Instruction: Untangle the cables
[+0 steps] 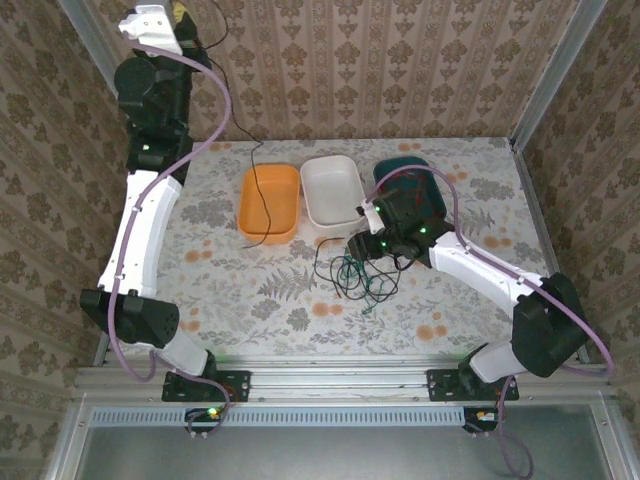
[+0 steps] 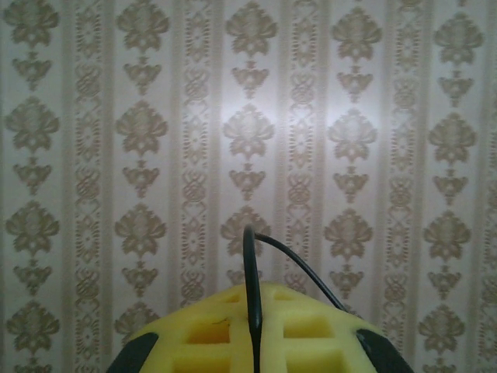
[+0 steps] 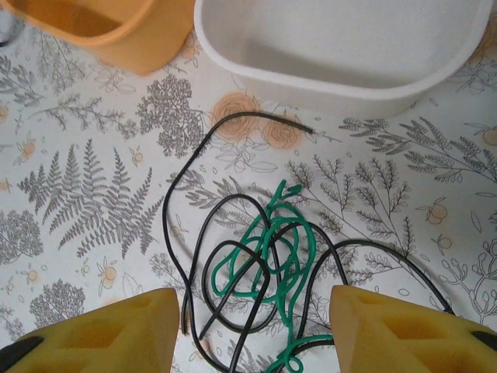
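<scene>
A loose tangle of green and black cables [image 1: 355, 280] lies on the flowered tablecloth in front of the bins. From the right wrist, the green cable [image 3: 283, 252] loops through coils of black cable [image 3: 182, 233]. My right gripper [image 3: 252, 334] hangs low over the tangle's far side, open, its yellow fingers [image 3: 116, 334] on either side of the tangle and touching nothing. My left gripper [image 1: 183, 14] is raised high at the back left. It [image 2: 255, 342] is shut on a separate black cable [image 2: 250, 272], which hangs down [image 1: 264, 200] into the orange bin.
Three bins stand in a row at the back: orange [image 1: 285, 185], white [image 1: 332, 190] and dark green [image 1: 405, 168], the last partly behind the right arm. Seen from the right wrist, the orange bin [image 3: 116, 27] and white bin [image 3: 334, 54] sit just beyond the tangle. Patterned walls enclose the table.
</scene>
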You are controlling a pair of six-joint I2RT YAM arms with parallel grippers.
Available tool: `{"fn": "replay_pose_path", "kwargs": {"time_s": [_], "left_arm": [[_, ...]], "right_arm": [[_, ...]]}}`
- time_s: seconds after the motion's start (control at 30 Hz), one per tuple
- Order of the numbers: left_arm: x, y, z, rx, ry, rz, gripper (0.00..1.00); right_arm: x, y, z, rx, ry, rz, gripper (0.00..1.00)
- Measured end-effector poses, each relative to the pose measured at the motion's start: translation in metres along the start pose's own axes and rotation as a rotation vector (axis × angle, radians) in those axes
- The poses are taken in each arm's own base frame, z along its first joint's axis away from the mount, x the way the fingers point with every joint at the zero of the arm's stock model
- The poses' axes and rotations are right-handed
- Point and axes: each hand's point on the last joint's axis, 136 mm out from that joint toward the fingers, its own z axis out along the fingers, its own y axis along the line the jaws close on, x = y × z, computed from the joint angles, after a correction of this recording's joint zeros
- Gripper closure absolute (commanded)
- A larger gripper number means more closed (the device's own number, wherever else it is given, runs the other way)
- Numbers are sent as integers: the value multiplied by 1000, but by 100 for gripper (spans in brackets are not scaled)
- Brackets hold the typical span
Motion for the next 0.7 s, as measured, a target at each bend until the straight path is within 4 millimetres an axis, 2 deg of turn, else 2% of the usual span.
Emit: {"fn": "replay_pose_path", "kwargs": {"time_s": [0.1, 0.2, 0.33, 0.43, 0.5, 0.6, 0.7], "left_arm": [[0, 11, 7, -8, -10, -22, 100], [3, 9, 15, 18, -13, -42, 100], [25, 1, 22, 62, 24, -66, 100], [61, -4, 20, 75, 93, -83, 100], [100, -6, 9, 73, 171, -94, 100], [164, -14, -23, 68, 313, -112, 100], [212, -28, -68, 61, 429, -119, 100]], "right_arm": [[3, -6, 1, 8, 5, 19, 45], [10, -12, 4, 18, 18, 36, 45], [15, -17, 6, 26, 28, 55, 45], [14, -18, 5, 29, 25, 63, 45], [13, -18, 5, 31, 23, 63, 45], [14, -19, 5, 32, 24, 63, 45], [16, -20, 6, 34, 28, 64, 45]]}}
